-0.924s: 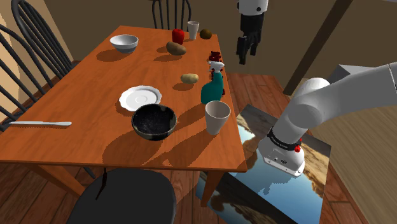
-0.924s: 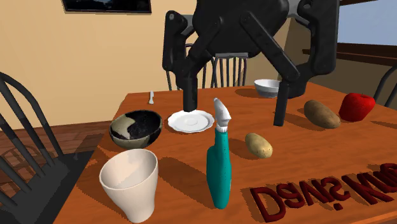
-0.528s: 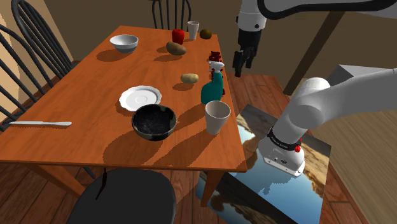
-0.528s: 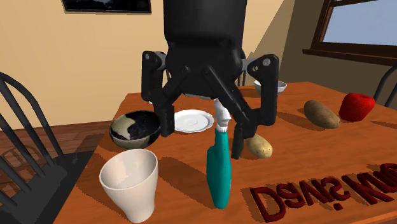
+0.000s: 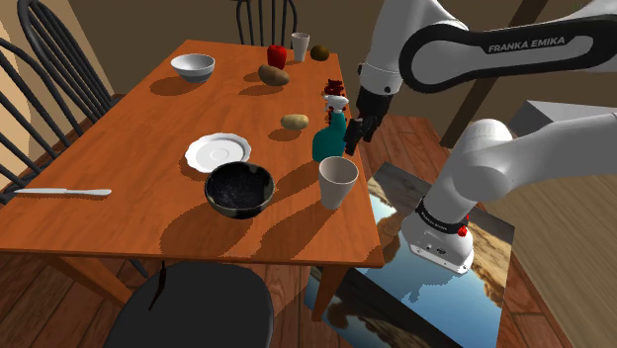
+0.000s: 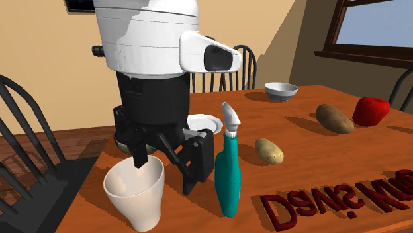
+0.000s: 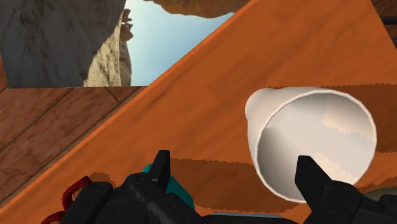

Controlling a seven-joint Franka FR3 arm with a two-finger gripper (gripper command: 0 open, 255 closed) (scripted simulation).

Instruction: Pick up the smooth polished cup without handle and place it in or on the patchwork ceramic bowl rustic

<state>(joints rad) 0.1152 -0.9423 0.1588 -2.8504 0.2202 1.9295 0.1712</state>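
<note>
Near the table edge closest to the stand (image 5: 440,240), the shoulder view shows a white cup (image 5: 338,182) without a handle, upright on the wooden table (image 5: 148,119). A dark bowl (image 5: 239,189) sits just beside it on that view's left, and a teal spray bottle (image 5: 330,138) stands behind it. The black gripper (image 5: 353,140) hangs over the table edge, close by the bottle's head and higher than the cup, its fingers pointing down. A white plate (image 5: 218,151) lies behind the bowl, and a potato (image 5: 295,122) lies farther back. From the second exterior view, the gripper is between the cup and the bottle with its fingers spread apart. One fingertip is drawn over the cup's rim, but whether it touches the rim or merely hangs in front of it I cannot tell. The bowl is mostly hidden behind the hand there. Along the wrist view, the two fingers stand wide apart with nothing clasped between them. The cup's open mouth lies below by one finger, and the bottle's teal body shows by the other.
</note>
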